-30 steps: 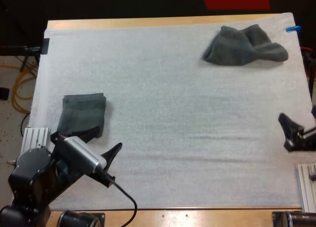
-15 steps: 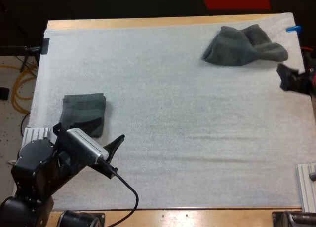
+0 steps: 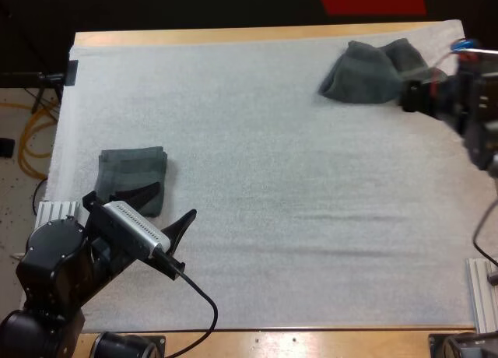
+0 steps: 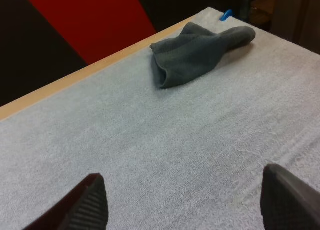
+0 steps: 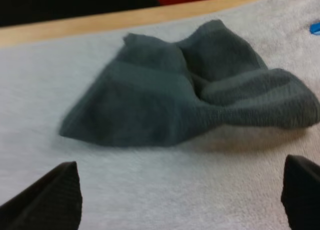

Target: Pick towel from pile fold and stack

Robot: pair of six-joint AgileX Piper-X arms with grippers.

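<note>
Right gripper: fingers spread wide, clear of cloth, well above mat, just short of crumpled towel. In high view, right gripper sits at that towel's right end.

Left gripper: fingers wide apart, holding nothing, above bare white mat. One finger lies over near edge of folded towel.

Crumpled towel: far right of mat, near table far edge. Folded towel: near left, flat.
</note>
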